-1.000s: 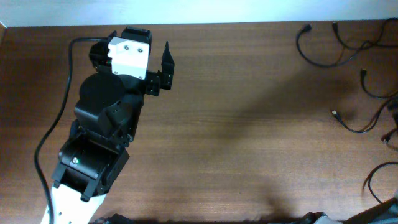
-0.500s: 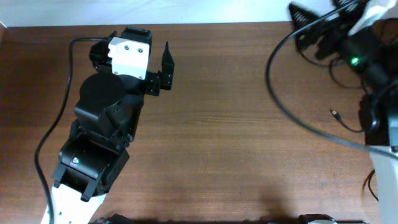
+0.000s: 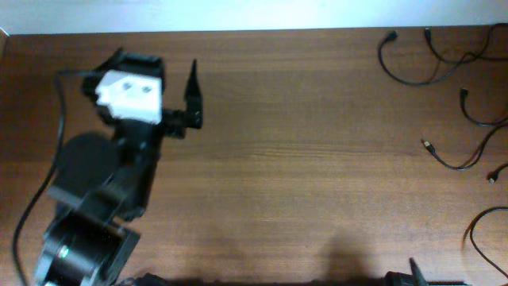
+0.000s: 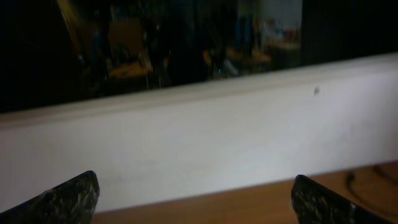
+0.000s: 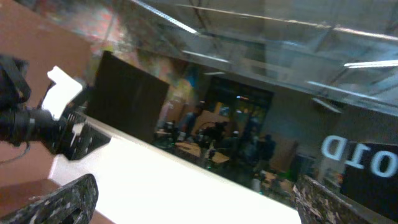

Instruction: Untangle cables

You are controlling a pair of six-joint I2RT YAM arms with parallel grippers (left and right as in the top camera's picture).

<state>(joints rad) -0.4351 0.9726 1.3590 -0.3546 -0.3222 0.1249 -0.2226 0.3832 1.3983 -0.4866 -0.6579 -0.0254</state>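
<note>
Several thin black cables lie loose at the table's far right: one looping near the back edge [image 3: 413, 78], one below it [image 3: 479, 119], one with a small plug [image 3: 454, 164], one at the right front [image 3: 475, 230]. My left gripper [image 3: 155, 65] is at the back left, far from them, and faces the white wall. In the left wrist view it [image 4: 196, 200] is open wide and empty, with a cable end [image 4: 351, 178] at the far right. My right gripper [image 5: 199, 202] is open and empty, aimed up at the wall and windows.
The left arm's black body [image 3: 95, 199] and its own cable [image 3: 40, 199] fill the table's left side. A dark part [image 3: 413, 274] shows at the front edge of the overhead view. A white wall [image 4: 199, 143] runs along the table's back edge.
The right arm swung over the cables at the back right half a second ago and has now almost left the overhead view. The left arm has shifted left and toward the front.
</note>
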